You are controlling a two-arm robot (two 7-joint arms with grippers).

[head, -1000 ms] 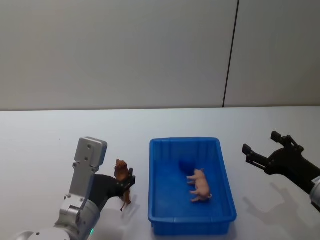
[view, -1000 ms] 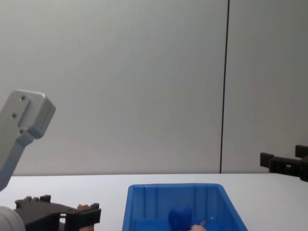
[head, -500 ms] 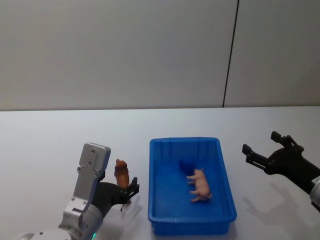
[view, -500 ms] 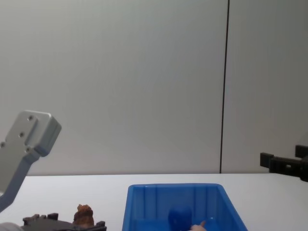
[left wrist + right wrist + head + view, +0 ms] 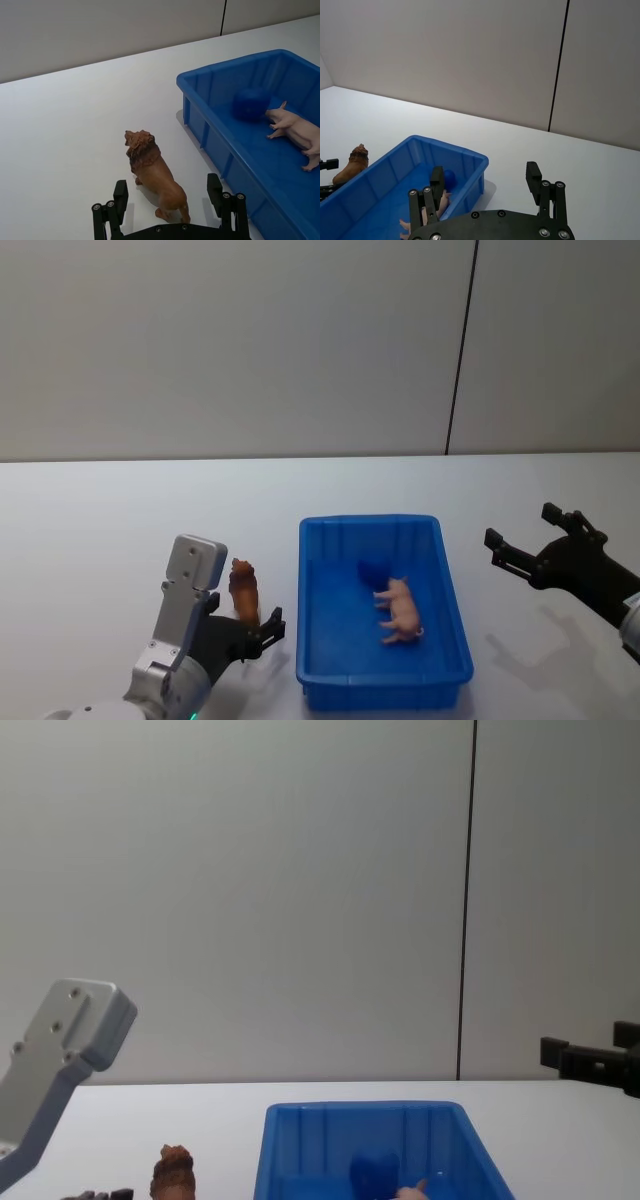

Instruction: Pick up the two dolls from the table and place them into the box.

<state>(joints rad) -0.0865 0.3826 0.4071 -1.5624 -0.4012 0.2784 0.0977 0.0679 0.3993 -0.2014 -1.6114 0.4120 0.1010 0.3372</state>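
Left tool (image 5: 169, 210) gapes around standing lion (image 5: 155, 175) (no contact).

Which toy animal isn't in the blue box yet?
The brown lion, standing on the table beside the box. The pink pig already lies inside.

We see even, soft, bright light from overhead, with no glare on the white desk (image 5: 120, 530). Shadows are faint: a pale one lies beside the blue box (image 5: 240, 145), toward 9 o'clock, and another under the right claw (image 5: 535, 545). The wrist views stay sharp, without edge distortion.
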